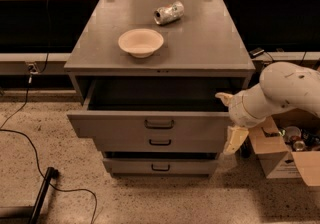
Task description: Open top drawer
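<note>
Camera view.
Top drawer (115, 124): drawn well out of the grey cabinet (200, 43), front on the near side.
Gripper (229, 118): at the drawer front's right end, jaws spread, grasping nothing.
Your step: travel looks sufficient, so back away rightward without nudging the front.

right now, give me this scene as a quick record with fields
top drawer: pulled out, interior dark, contents not visible
hand: at the right end of the top drawer's front, open, holding nothing
lower drawers: two, set further in than the top drawer
cabinet top: bowl upright; can on its side behind it
floor: cardboard box right of the cabinet; cable at left
</note>
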`<control>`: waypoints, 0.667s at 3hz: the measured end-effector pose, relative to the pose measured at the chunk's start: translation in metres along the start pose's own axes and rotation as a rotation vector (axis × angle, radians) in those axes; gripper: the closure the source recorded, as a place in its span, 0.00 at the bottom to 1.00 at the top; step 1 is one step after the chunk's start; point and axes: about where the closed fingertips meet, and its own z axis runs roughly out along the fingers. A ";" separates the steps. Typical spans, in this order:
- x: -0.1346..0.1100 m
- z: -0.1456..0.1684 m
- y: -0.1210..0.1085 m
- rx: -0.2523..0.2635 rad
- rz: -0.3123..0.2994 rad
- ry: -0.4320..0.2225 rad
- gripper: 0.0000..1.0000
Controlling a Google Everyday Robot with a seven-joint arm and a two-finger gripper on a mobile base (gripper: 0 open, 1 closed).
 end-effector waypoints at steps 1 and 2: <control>0.002 0.011 0.002 -0.051 0.022 0.031 0.00; 0.002 0.018 0.001 -0.083 0.035 0.047 0.19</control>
